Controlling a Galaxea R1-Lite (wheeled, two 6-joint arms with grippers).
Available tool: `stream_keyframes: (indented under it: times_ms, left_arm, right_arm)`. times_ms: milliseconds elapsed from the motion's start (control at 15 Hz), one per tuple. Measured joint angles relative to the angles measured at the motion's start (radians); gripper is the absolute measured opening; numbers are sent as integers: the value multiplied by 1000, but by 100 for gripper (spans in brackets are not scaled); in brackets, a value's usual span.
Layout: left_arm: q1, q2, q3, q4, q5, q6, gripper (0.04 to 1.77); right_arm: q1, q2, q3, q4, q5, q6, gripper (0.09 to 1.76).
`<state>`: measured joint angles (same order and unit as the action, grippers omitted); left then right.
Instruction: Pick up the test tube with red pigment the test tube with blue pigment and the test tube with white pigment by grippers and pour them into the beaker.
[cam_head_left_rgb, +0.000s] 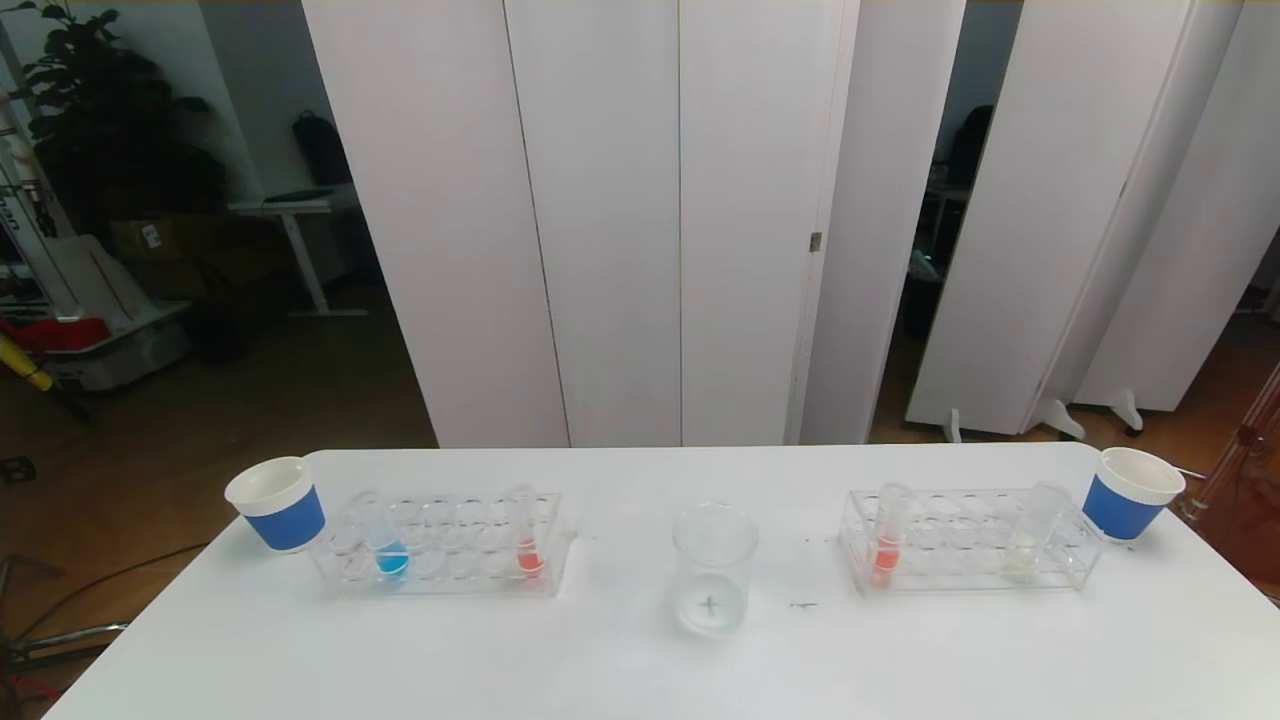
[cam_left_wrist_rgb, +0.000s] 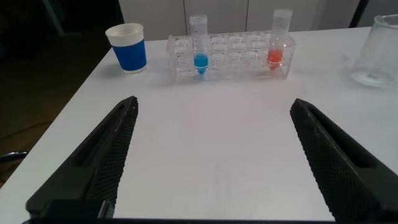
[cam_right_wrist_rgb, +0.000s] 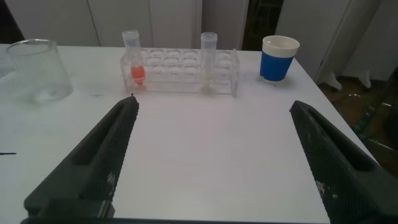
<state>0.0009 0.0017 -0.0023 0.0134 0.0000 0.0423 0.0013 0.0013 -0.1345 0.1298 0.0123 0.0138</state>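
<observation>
Both end effectors, left (cam_left_wrist_rgb: 211, 163) and right (cam_right_wrist_rgb: 211, 163), gaped wide, empty; slim, slippery, breakable blue tube (cam_left_wrist_rgb: 199, 45) seemed best pinched near its top.

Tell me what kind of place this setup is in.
Probably a mock chemistry bench in an office or lab room: a white table with two clear tube racks, a beaker, and white folding partitions behind.

2 blue-banded cups (cam_head_left_rgb: 280, 503) (cam_head_left_rgb: 1130, 493), 2 clear racks (cam_head_left_rgb: 440, 560) (cam_head_left_rgb: 965, 575), possibly acrylic.
</observation>
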Motion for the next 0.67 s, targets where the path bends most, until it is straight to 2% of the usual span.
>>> stream_keyframes:
  times_ms: [333,667]
  left_arm:
    - [0,0,0,0,0,0,175]
    - [0,0,0,0,0,0,175]
  right_arm:
    - [0,59,-116,0,1,-3,175]
    - [0,184,-260,-7,0,-3,175]
